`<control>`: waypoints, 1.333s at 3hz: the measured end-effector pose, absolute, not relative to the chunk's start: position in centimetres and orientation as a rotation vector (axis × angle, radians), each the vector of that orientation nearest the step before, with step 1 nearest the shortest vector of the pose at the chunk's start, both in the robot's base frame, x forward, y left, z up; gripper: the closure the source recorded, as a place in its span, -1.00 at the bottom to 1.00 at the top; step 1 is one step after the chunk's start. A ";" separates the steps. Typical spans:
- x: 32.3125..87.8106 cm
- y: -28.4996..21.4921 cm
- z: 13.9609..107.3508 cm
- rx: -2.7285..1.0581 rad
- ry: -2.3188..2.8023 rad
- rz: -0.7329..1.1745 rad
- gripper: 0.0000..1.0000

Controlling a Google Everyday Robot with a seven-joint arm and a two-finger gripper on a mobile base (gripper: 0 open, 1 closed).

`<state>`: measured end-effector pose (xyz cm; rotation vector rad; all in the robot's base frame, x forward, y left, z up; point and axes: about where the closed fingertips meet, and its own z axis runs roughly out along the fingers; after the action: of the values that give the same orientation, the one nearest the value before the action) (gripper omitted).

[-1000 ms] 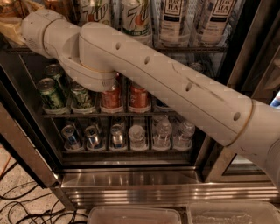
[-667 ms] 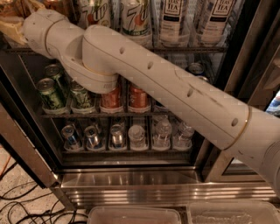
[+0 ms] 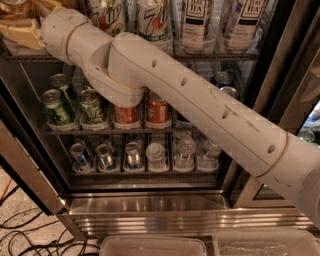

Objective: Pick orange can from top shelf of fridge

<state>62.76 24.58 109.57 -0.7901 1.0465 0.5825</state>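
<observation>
The large display fridge (image 3: 150, 205), brushed-steel frame around a dark interior, fills the view. The thick white robot arm (image 3: 200, 110) crosses it from lower right to upper left. Over the last second the arm's elbow has dropped and swung slightly right, and the tan gripper (image 3: 22, 30) has also shifted slightly right in the upper left corner, at the left end of the wire-rack top shelf (image 3: 220, 56). The gripper is shut; whether it is clamped on anything cannot be told. This looks like settling at the target, not withdrawal. A copper sliver at the corner, touching or just beside the gripper, appears to be the tall orange can (image 3: 12, 7), apparently at the top shelf's level. That shelf also shows two tea bottles (image 3: 200, 20) and two white-green 7Up cans (image 3: 152, 20). Below stand three green cans (image 3: 55, 107), two red-orange soda cans (image 3: 157, 112) and two dark cans (image 3: 222, 78). Lowest are three silver cans (image 3: 105, 156) and three clear bottles (image 3: 185, 150).
</observation>
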 end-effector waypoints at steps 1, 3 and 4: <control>61.5 25.0 110.3 -0.796 0.973 0.605 1.00; 59.1 26.4 112.5 -0.783 0.917 0.661 1.00; 58.2 26.0 112.8 -0.807 0.912 0.647 1.00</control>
<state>58.22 25.95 112.76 -0.8073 0.9117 0.6470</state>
